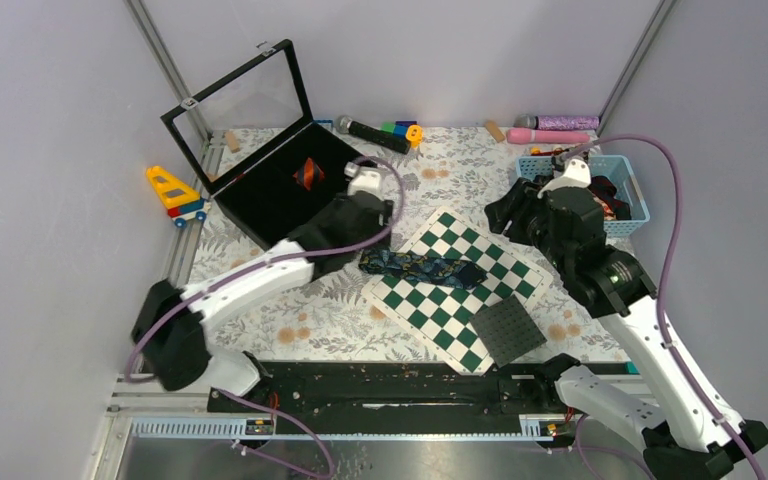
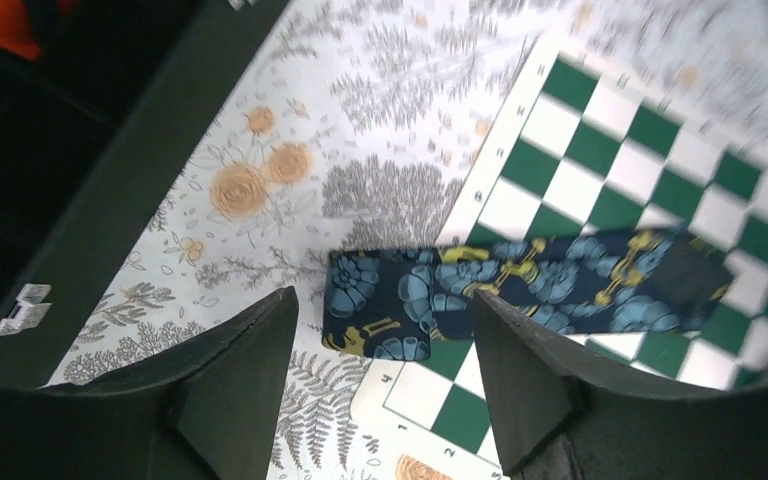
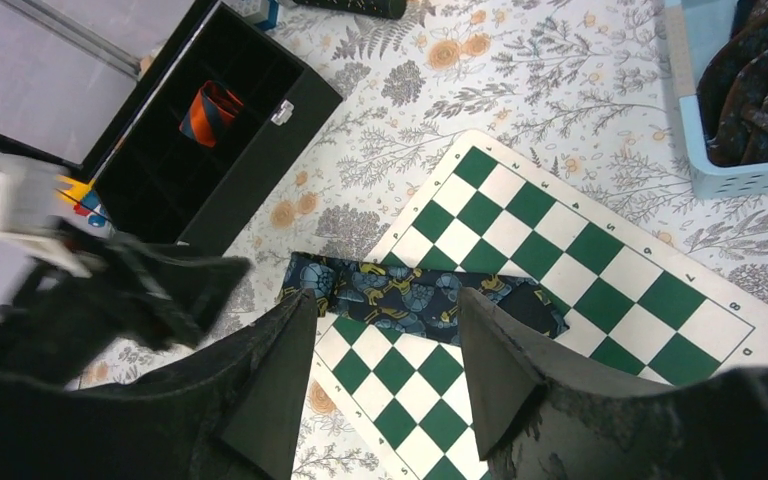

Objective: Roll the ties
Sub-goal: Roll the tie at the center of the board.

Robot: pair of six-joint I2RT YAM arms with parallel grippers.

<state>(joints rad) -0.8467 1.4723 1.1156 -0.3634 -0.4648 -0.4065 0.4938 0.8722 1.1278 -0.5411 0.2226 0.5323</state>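
- Left tool hangs wide open and empty over the left end of the floral navy tie. The tie lies flat, half on the chequered board, half on the counter. A striped tie sits rolled in the black box.
- Left wrist: jaws straddle the tie's end, probably not touching it.
- Right wrist: right tool is open, empty and high above.
- Step: starting the roll. Next: descend, pinch the end squarely, turn it over.

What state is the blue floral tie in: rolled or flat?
Flat, not rolled: the blue floral tie lies as a strip, partly on the tablecloth, partly on the chequered board.
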